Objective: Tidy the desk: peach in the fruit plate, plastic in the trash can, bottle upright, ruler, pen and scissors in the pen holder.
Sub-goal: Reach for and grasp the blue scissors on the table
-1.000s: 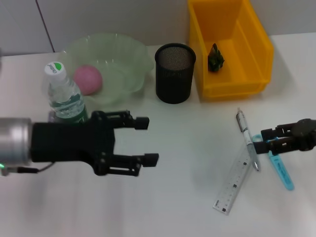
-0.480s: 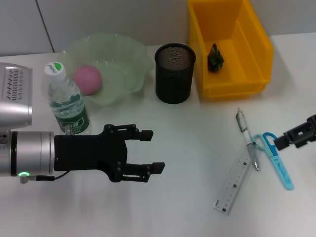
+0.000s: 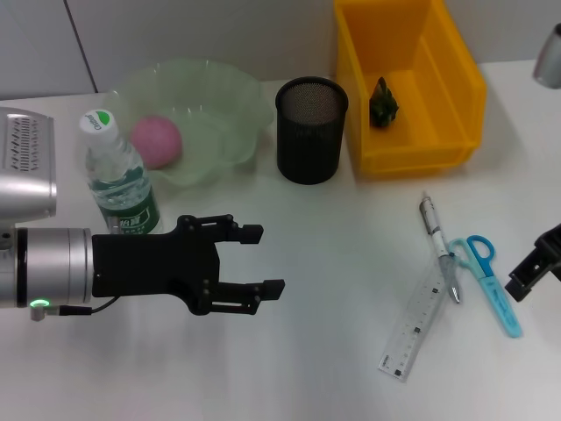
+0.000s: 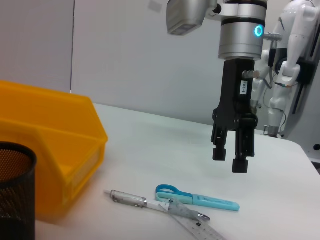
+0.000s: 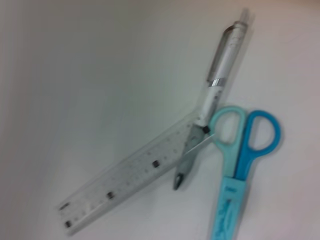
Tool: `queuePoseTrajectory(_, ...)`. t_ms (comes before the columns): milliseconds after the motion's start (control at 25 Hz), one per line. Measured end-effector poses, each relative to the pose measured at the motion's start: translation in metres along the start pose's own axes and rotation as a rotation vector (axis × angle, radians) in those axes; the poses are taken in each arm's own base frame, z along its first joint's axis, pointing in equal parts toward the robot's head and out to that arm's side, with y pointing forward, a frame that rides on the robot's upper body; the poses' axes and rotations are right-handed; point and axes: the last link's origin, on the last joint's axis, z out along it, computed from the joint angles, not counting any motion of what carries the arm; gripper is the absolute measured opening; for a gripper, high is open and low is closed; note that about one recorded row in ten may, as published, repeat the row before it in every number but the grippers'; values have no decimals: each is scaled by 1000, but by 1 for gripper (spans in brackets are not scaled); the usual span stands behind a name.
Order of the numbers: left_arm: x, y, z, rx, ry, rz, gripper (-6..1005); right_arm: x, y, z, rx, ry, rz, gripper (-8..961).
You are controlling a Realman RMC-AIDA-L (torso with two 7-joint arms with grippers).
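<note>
Head view takes in a white worktop point(image 3: 333, 351) with a pale green fruit plate point(image 3: 197, 118) near its far left corner, a pink peach point(image 3: 155, 141) lying inside it. Just in front of the plate, a water bottle point(image 3: 118, 175) stands upright with a white cap and green label. A black mesh pen holder point(image 3: 311, 129) stands at the far middle, and beside it, toward the right, a yellow bin point(image 3: 408, 83) serves as trash can, with a dark crumpled scrap point(image 3: 382, 103) on its floor.

Toward the right edge lie the three loose things. A silver pen point(image 3: 438, 246) crosses the upper end of a clear ruler point(image 3: 415, 327), and blue scissors point(image 3: 491, 281) with light blue handles and a capped blade lie just beside them, the handle loops near the pen. Right wrist view shows the ruler's end resting over the pen and against one scissor loop.

The left pincer point(image 3: 261, 260) hovers over the near left part of the worktop, just in front of the bottle, its jaws spread wide and empty. The right pincer point(image 4: 229, 156) hangs above the scissors near the right edge, pointing down; left wrist view shows its jaws apart with nothing between them. From the head camera only a dark corner of it shows, cut off by the frame.
</note>
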Motion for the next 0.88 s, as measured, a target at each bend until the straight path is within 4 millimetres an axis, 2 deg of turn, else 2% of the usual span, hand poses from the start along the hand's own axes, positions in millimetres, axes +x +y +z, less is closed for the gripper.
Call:
queuePoseTrajectory(400,0,-4,-1,24,-3,-10,814,-12,8,22,63,-41,-29,828)
queuePoseTrajectory(880,-1,-4,-2,25,-13,-16,815,-14,13,28,95,-23,4,827)
